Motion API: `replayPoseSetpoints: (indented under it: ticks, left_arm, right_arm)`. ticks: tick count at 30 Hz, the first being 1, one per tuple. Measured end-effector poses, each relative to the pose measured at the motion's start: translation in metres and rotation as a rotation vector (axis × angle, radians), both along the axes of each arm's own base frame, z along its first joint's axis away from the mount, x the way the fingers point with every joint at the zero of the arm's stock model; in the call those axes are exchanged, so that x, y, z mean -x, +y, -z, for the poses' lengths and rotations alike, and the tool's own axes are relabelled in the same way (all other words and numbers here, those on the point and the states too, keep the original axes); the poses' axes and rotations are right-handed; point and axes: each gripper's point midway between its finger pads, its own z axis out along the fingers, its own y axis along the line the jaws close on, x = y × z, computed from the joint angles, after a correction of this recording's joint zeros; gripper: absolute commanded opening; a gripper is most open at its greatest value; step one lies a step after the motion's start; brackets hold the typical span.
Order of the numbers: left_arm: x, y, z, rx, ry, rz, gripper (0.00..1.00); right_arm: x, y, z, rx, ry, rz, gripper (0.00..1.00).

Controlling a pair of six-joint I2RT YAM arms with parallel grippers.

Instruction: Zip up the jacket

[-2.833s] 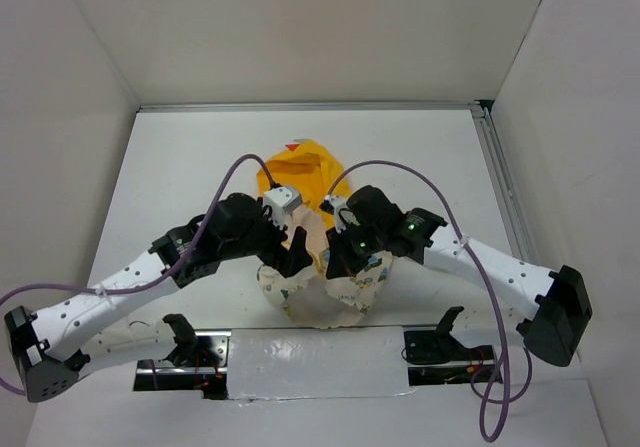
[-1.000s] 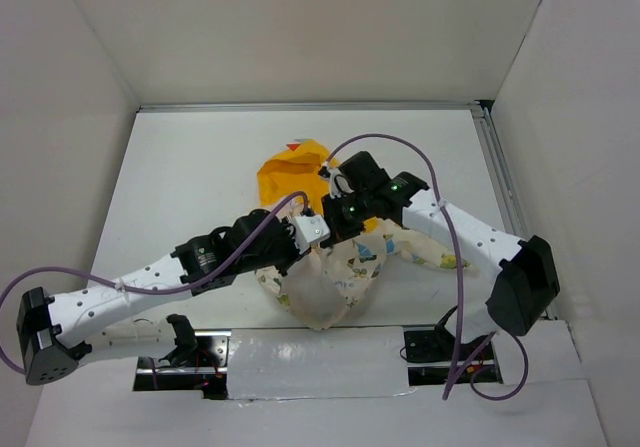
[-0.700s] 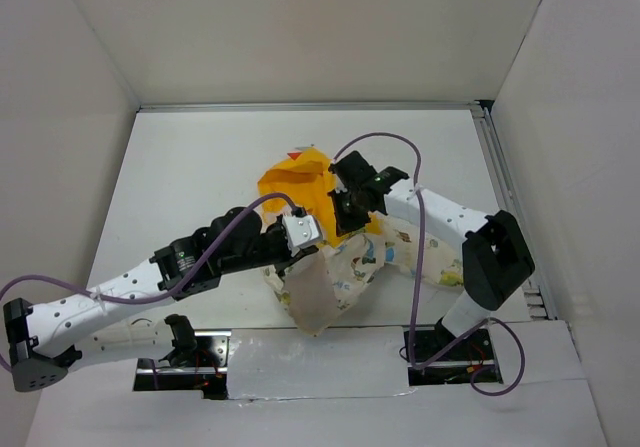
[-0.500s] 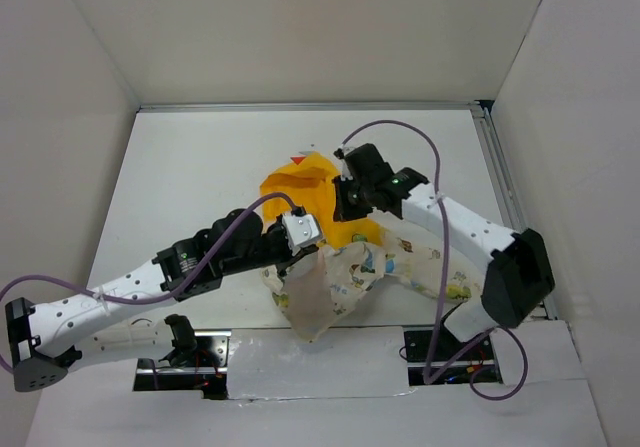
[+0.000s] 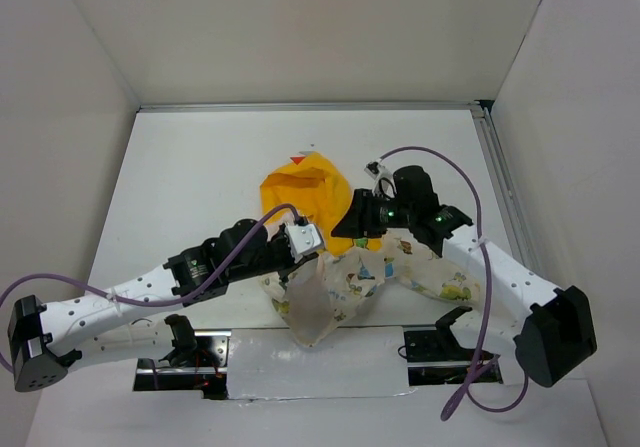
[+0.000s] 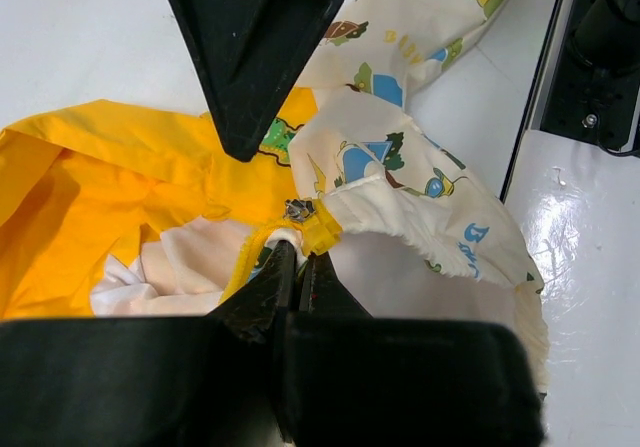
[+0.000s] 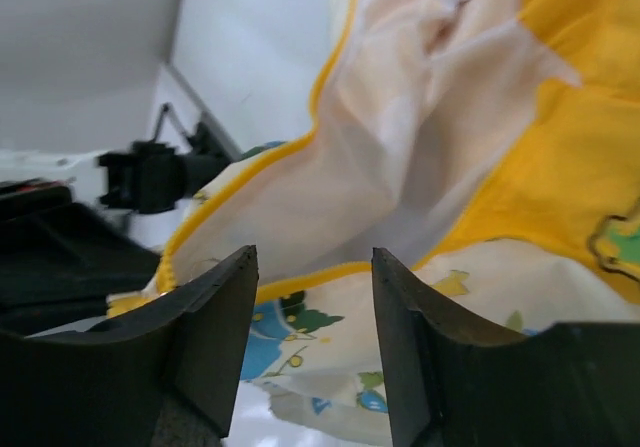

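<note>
The jacket (image 5: 345, 285) lies bunched in the middle of the table, cream printed body towards me, yellow hood (image 5: 300, 189) spread behind it. My left gripper (image 5: 316, 255) is shut on the jacket's yellow zip edge (image 6: 322, 229), just below the small metal zip slider (image 6: 297, 210). One cream front panel (image 6: 400, 192) folds over to the right of that grip. My right gripper (image 5: 347, 227) hovers over the jacket's upper part, open, with nothing between its fingers (image 7: 215, 312); cream lining (image 7: 400, 137) and yellow trim show beyond them.
White walls close in the table on three sides. A metal rail (image 5: 502, 182) runs along the right edge. A glossy white strip (image 5: 310, 362) and black arm mounts (image 5: 180, 335) sit at the near edge. A printed sleeve (image 5: 435, 275) trails right under the right arm.
My right gripper has opened, let go of the jacket and drawn slightly farther away from me. The left gripper keeps its hold, almost still.
</note>
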Motion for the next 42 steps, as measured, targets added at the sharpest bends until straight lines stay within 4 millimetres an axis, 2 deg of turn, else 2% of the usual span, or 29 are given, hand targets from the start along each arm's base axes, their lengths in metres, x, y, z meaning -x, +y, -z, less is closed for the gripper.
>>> replayPoseSetpoints:
  ticks: [7, 15, 18, 22, 25, 34, 42]
  left_arm:
    - [0.001, -0.005, -0.007, 0.023, -0.022, 0.025, 0.00]
    - [-0.013, -0.010, -0.030, 0.066, -0.171, 0.026, 0.00]
    - [-0.018, -0.014, -0.044, 0.091, -0.254, 0.034, 0.00]
    - [-0.024, -0.019, -0.060, 0.118, -0.346, 0.039, 0.00]
    - [-0.028, -0.021, -0.061, 0.112, -0.372, 0.030, 0.00]
    - [-0.029, -0.020, -0.056, 0.110, -0.375, 0.021, 0.00]
    - [-0.029, -0.016, -0.051, 0.108, -0.366, 0.011, 0.00]
  right_arm:
    - [0.018, 0.022, -0.017, -0.189, 0.080, -0.196, 0.63]
    - [0.020, 0.032, -0.031, -0.308, 0.173, -0.342, 0.63]
    - [0.017, 0.033, -0.046, -0.337, 0.172, -0.371, 0.61]
    - [0.015, 0.036, -0.067, -0.374, 0.169, -0.416, 0.52]
    - [0.013, 0.035, -0.072, -0.381, 0.175, -0.420, 0.52]
    - [0.015, 0.032, -0.065, -0.359, 0.214, -0.407, 0.51]
    - [0.016, 0.028, -0.068, -0.347, 0.202, -0.421, 0.50]
